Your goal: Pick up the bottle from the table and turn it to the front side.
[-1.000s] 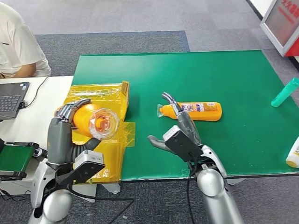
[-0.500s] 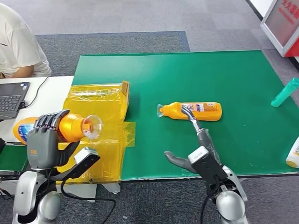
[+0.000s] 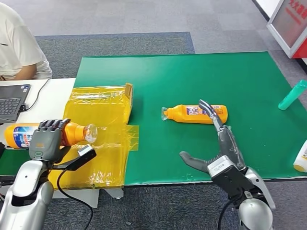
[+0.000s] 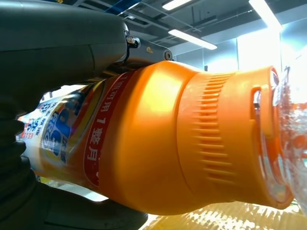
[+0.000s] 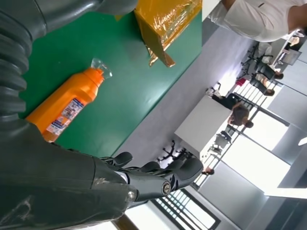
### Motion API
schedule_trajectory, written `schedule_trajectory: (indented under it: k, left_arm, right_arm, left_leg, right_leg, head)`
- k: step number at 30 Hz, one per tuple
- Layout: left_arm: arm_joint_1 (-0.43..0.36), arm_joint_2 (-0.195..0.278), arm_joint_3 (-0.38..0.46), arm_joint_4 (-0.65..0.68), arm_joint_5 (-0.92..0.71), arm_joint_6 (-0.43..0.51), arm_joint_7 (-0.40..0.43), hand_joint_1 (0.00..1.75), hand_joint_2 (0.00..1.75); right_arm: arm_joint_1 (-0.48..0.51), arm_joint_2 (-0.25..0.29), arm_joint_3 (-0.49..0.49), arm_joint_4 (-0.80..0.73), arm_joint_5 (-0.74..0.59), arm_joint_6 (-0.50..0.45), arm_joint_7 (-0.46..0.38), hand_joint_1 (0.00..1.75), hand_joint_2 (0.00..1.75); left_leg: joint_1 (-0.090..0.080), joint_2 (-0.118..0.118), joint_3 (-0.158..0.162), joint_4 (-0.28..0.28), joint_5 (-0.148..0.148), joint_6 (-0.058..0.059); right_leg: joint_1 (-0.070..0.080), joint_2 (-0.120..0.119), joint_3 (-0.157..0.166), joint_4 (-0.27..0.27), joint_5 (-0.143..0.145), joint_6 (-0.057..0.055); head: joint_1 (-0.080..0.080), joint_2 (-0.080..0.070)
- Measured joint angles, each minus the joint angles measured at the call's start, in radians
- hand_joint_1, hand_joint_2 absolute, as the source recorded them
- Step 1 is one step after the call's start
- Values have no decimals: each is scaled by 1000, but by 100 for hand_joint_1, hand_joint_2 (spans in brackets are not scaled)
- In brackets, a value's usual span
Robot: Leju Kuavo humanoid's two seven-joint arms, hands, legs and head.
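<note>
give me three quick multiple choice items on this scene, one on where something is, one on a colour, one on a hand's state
1. Where does the free orange bottle lie?
A. on the green mat
B. in the yellow box
C. on the laptop

2. What colour is the slim bottle at the mat's far right edge?
A. red
B. teal
C. black

3. What is the left hand doing?
A. hanging open
B. pressing the mat
C. gripping an orange bottle

Answers:
1 A, it lies on its side on the green mat, by the right hand.
2 B, it is teal.
3 C, its fingers wrap the held bottle, seen close in the left wrist view.
</note>
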Motion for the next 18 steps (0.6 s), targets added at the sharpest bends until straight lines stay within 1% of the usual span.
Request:
schedule_trajectory:
  k: [9, 13, 18]
  left_arm:
    - [-17, 18, -4, 24, -2, -4, 2, 175, 175]
    - [-33, 16, -18, 50, -9, -37, 8, 175, 175]
    - [-72, 2, -52, 112, -12, -68, 38, 175, 175]
  right_arm:
    - [-3, -12, 0, -32, -2, 1, -2, 0, 175]
    - [-6, -17, 1, -41, -4, 1, -12, 0, 175]
    - [-15, -22, 8, -50, -4, 3, -18, 0, 175]
  left_leg:
    - [0, 0, 0, 0, 0, 0]
    - [0, 0, 0, 0, 0, 0]
    - [0, 0, 0, 0, 0, 0]
  right_leg:
    - [0, 0, -1, 0, 0, 0]
    - [0, 0, -1, 0, 0, 0]
    - [0, 0, -1, 0, 0, 0]
  head:
    - [0, 0]
    - [0, 0]
    - [0, 0]
